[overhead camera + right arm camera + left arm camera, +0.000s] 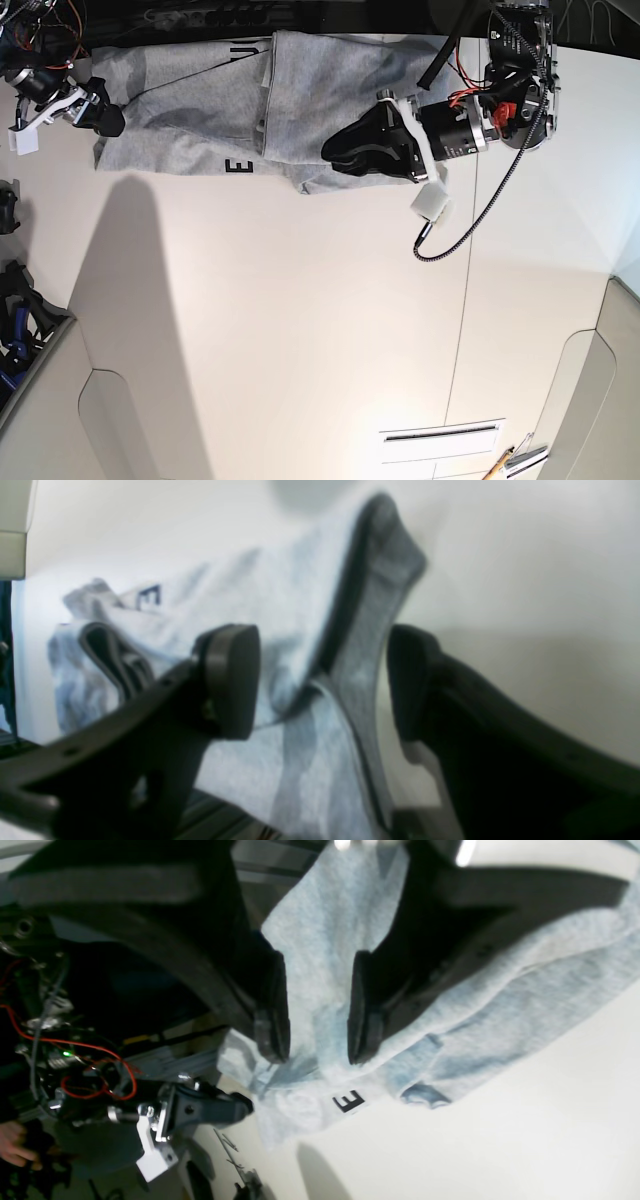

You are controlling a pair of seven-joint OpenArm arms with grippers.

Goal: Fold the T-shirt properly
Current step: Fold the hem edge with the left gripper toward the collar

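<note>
The light grey T-shirt [190, 120] lies bunched along the far edge of the white table [300, 330], with a black letter E [240, 167] showing at its near hem. My left gripper [335, 155] rests over the shirt's right part. In the left wrist view its jaws [317, 1045] stand open, with cloth [325, 940] showing through the gap. My right gripper [100, 117] is at the shirt's left end. It is open [320, 690] in the right wrist view, and a raised fold of the shirt [360, 645] runs between its fingers [232, 680].
A black cable [470, 220] loops from the left arm to the white camera mount at its wrist. Dark gear [20, 310] sits past the table's left edge. A person's hand [12, 1140] shows beside the wiring off the table. A pencil [500, 465] lies at the near right.
</note>
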